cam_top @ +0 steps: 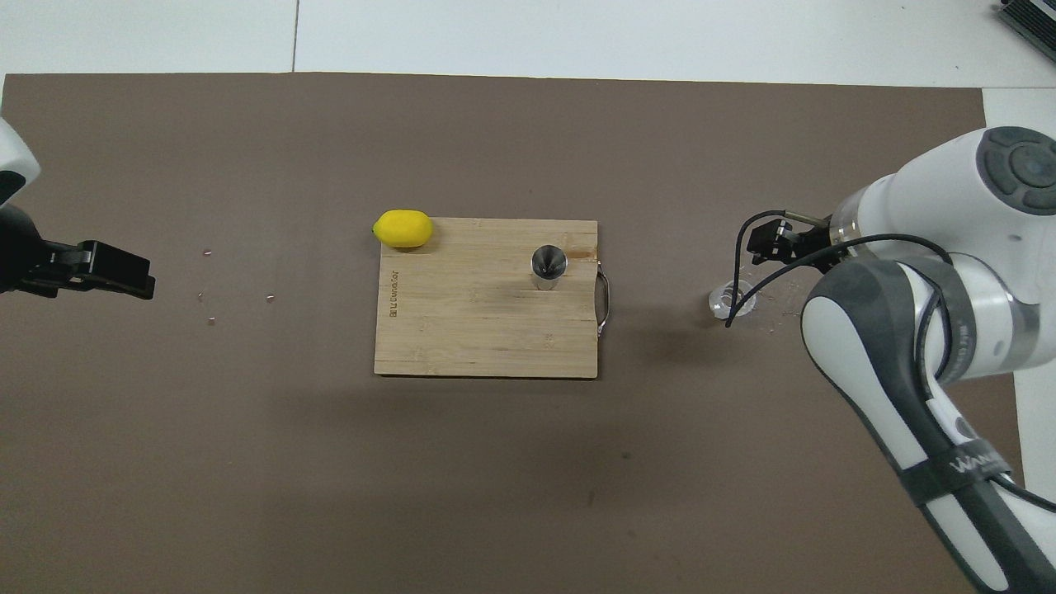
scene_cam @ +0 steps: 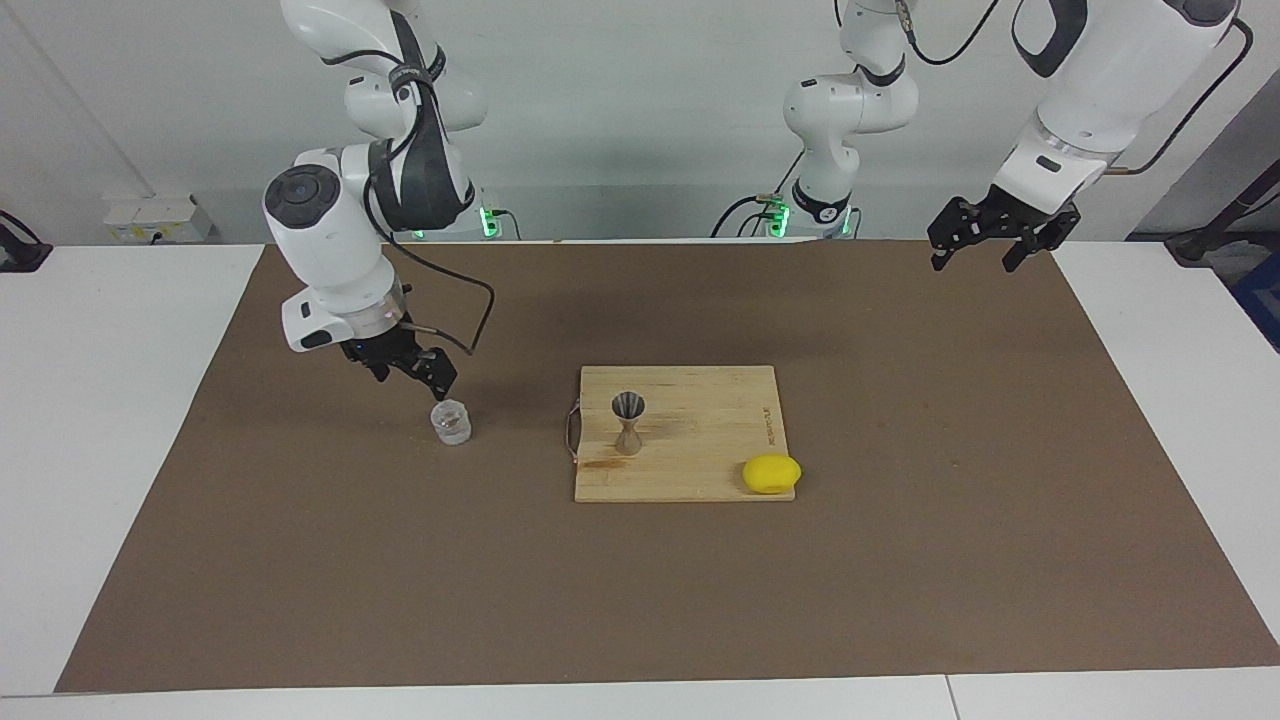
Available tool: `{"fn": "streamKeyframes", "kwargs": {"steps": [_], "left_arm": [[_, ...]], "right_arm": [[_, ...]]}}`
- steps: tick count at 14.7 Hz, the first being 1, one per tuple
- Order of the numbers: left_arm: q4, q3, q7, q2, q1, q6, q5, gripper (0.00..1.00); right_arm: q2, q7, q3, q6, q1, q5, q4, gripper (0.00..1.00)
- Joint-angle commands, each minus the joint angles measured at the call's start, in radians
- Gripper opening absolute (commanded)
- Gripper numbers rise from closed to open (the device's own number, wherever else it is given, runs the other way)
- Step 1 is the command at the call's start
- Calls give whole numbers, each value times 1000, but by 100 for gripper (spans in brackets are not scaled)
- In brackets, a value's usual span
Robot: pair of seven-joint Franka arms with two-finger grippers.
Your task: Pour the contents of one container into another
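Observation:
The small clear glass cup (scene_cam: 451, 421) (cam_top: 733, 299) stands upright on the brown mat toward the right arm's end, apart from the board. My right gripper (scene_cam: 415, 378) (cam_top: 763, 243) hangs open just above the cup's rim, with nothing between its fingers. The metal hourglass jigger (scene_cam: 628, 425) (cam_top: 548, 266) stands upright on the wooden cutting board (scene_cam: 700, 400) (cam_top: 478, 330), near the board's handle. My left gripper (scene_cam: 975, 262) (cam_top: 124, 272) waits open and empty, raised over the mat's edge at the left arm's end.
A yellow lemon (scene_cam: 771, 473) (cam_top: 403, 228) lies at the board's corner farthest from the robots, toward the left arm's end. A few tiny specks (cam_top: 268, 297) dot the brown mat (scene_cam: 900, 560) between the board and the left gripper. White table borders the mat.

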Motion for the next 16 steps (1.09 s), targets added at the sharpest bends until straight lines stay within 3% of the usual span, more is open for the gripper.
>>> {"fn": "streamKeyframes", "kwargs": {"steps": [1,4,9,12,16], "left_arm": [[-7,-3,6,-13,7,-11,-10,100],[-7,-3,6,-13,7,-11,-10,100],[-7,-3,6,-13,7,-11,-10,100],[-7,-3,6,-15,7,-11,-10,100],[-7,-3,6,-13,7,-11,-10,100]], "right_arm": [[-26,-64,2,-115,-19,-24,100,100],[-15,-129,-6,-216,-24,-23,230,100],[-15,-216,-9,-310,-50,-21,339,100],[-52,-219,-9,-368,-48,-20,324,100],[-139,-239,-7,-380,-45,-7,196,100]]}}
